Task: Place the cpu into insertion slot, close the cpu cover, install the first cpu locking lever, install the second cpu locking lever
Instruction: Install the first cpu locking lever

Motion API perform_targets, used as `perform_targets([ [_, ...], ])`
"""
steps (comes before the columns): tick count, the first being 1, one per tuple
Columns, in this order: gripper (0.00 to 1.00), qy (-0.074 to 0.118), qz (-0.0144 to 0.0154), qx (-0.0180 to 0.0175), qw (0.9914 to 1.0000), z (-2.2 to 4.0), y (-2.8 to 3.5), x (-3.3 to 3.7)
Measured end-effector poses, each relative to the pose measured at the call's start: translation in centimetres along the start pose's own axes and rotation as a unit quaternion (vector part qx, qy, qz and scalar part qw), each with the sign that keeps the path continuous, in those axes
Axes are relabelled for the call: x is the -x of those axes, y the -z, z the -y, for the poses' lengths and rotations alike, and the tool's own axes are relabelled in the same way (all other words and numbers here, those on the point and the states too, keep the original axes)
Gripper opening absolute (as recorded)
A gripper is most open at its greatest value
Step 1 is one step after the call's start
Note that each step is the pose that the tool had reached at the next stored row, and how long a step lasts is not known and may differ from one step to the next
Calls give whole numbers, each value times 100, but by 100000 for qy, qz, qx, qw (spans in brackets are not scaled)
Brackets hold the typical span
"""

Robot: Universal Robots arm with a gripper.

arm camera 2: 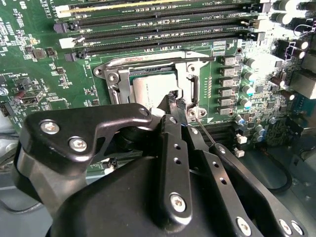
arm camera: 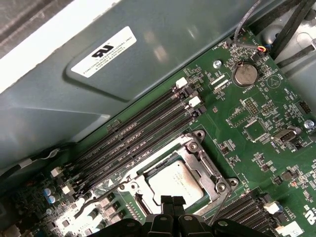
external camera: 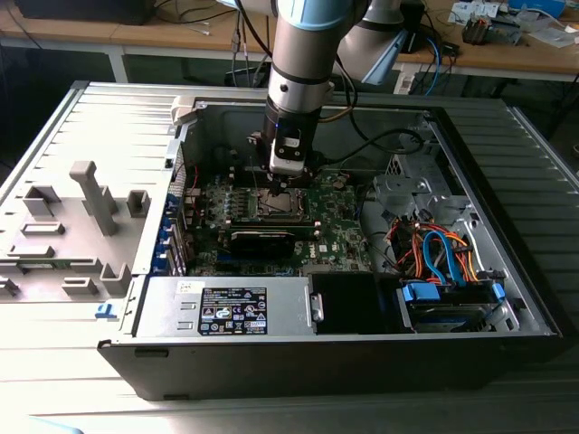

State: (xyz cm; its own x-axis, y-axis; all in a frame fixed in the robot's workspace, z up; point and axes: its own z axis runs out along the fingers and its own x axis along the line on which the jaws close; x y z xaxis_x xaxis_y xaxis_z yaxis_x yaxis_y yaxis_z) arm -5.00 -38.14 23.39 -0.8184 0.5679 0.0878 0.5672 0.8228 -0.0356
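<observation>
In the second wrist view the gripper (arm camera 2: 177,102) and its black body hide the near part of the cpu (arm camera 2: 150,91) and the near side of the cpu cover (arm camera 2: 114,81). A thin wire locking lever (arm camera 2: 203,130) runs under that body, its end unseen. Whether the pressed-together fingers (arm camera: 167,203) touch it cannot be told. In the exterior view the arm (external camera: 303,54) is cut off at the top edge, and the insertion slot (external camera: 276,203) is too small to read.
</observation>
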Motion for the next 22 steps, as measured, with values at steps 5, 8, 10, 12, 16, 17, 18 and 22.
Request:
perform_targets([
  [5, 11, 199, 8, -26, 100000, 0, 1, 0],
  [8, 11, 326, 12, -28, 99999, 0, 0, 0],
  [10, 11, 370, 13, -33, 99999, 0, 0, 0],
  [12, 11, 405, 15, -39, 99999, 0, 0, 0],
  [16, 11, 514, 19, -48, 99999, 0, 0, 0],
  [17, 11, 546, 19, -49, 99998, 0, 0, 0],
  [18, 11, 582, 23, -53, 99998, 0, 0, 0],
  [22, 11, 689, 26, -65, 99998, 0, 0, 0],
])
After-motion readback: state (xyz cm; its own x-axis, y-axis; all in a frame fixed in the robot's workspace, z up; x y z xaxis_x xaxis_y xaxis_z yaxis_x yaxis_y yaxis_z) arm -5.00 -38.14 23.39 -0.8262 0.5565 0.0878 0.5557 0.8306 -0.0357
